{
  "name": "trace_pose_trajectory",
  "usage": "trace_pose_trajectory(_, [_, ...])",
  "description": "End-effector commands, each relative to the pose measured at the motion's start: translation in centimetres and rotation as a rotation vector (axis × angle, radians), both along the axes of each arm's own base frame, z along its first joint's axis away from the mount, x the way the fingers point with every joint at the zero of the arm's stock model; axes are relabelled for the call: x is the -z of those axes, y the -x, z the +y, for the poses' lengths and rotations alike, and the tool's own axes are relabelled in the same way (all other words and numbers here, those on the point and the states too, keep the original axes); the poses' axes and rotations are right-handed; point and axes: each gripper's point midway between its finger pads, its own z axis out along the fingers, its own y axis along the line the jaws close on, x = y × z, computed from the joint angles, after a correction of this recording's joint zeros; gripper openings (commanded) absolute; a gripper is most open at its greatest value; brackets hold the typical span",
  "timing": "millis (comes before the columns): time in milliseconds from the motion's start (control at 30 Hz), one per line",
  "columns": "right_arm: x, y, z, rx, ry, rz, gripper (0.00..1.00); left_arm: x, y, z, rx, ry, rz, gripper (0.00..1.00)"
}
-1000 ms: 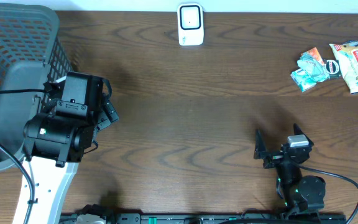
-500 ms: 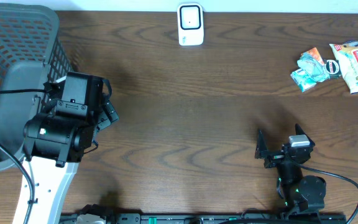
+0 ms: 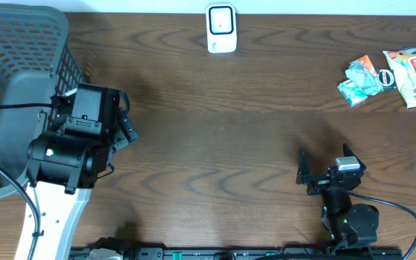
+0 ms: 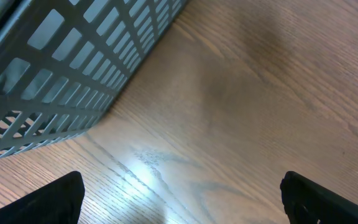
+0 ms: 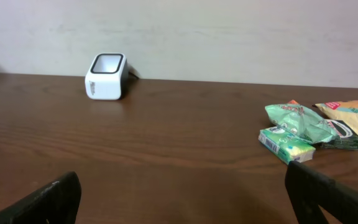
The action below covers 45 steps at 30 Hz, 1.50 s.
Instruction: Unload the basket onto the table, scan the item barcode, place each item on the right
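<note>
A white barcode scanner (image 3: 221,29) stands at the table's far edge, and the right wrist view shows the scanner (image 5: 106,76) at the back left. The items lie at the far right: a green packet (image 3: 358,81) and a pale snack bag (image 3: 410,76). In the right wrist view the green packet (image 5: 298,121) has a small green box (image 5: 286,144) in front of it, with the snack bag (image 5: 355,117) beside them. My right gripper (image 3: 325,165) is open near the front edge, well short of the items. My left gripper (image 3: 127,121) is open beside the basket. Neither holds anything.
A grey mesh basket (image 3: 13,79) fills the far left corner, and its wall (image 4: 73,68) stands close ahead of the left gripper (image 4: 182,202). Bare wood lies under the right gripper (image 5: 185,199). A pale wall runs behind the table's far edge.
</note>
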Motion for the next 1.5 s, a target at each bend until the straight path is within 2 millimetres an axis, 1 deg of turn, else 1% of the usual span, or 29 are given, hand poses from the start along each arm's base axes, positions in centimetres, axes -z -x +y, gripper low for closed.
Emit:
trace_pose_trajectory(0, [0.0, 0.0, -0.4, 0.017, 0.019, -0.003, 0.99, -0.2, 0.1, 0.5, -0.017, -0.016, -0.005, 1.00])
trace_pose_trajectory(67, [0.0, 0.0, -0.4, 0.017, 0.019, -0.003, 0.99, -0.1, 0.2, 0.5, -0.016, -0.018, 0.000, 1.00])
trace_pose_trajectory(200, [0.0, 0.0, -0.4, 0.017, 0.019, -0.003, 0.99, 0.3, 1.0, 0.7, 0.038, -0.054, 0.058, 1.00])
trace_pose_trajectory(300, [0.0, 0.0, -0.4, 0.017, 0.019, -0.003, 0.99, 0.8, 1.7, 0.8, 0.040, -0.058, 0.103, 1.00])
trace_pose_trajectory(400, [0.0, 0.0, -0.4, 0.017, 0.019, -0.003, 0.99, 1.3, 2.3, 0.7, 0.046, -0.047, 0.106, 1.00])
trace_pose_trajectory(500, [0.0, 0.0, -0.4, 0.017, 0.019, -0.003, 0.99, 2.7, 3.3, 0.5, 0.055, -0.027, 0.109, 1.00])
trace_pose_trajectory(567, [0.0, 0.0, -0.4, 0.017, 0.019, -0.003, 0.99, 3.9, 3.4, 0.1, 0.082, -0.008, 0.084, 1.00])
trace_pose_trajectory(600, [0.0, 0.0, -0.4, 0.017, 0.019, -0.003, 0.99, 4.5, 3.2, -0.2, 0.121, -0.002, 0.065, 1.00])
trace_pose_trajectory(633, [0.0, 0.0, -0.4, 0.017, 0.019, -0.003, 0.99, 5.6, 2.6, -1.3, 0.236, 0.008, 0.020, 1.00])
trace_pose_trajectory(667, [0.0, 0.0, -0.4, 0.017, 0.019, -0.003, 0.99, 6.2, 2.2, -2.1, 0.311, 0.015, -0.013, 1.00])
trace_pose_trajectory(733, [0.0, 0.0, -0.4, 0.017, 0.019, -0.003, 0.99, 7.1, 1.6, -3.4, 0.426, 0.034, -0.087, 1.00])
trace_pose_trajectory(800, [0.0, 0.0, -0.4, 0.017, 0.019, -0.003, 0.99, 7.7, 1.4, -4.1, 0.491, 0.050, -0.155, 1.00])
trace_pose_trajectory(1000, [0.0, 0.0, -0.4, 0.017, 0.019, -0.003, 0.99, 8.2, 1.4, -3.8, 0.487, 0.044, -0.337, 1.00])
trace_pose_trajectory(1267, [0.0, 0.0, -0.4, 0.017, 0.019, -0.003, 0.99, 8.8, 2.0, -3.5, 0.479, 0.020, -0.556, 1.00])
trace_pose_trajectory(1333, [0.0, 0.0, -0.4, 0.017, 0.019, -0.003, 0.99, 8.7, 2.2, -3.2, 0.468, 0.010, -0.619, 1.00])
trace_pose_trajectory(1467, [0.0, 0.0, -0.4, 0.017, 0.019, -0.003, 0.99, 7.3, 2.0, -3.1, 0.461, -0.009, -0.770, 1.00])
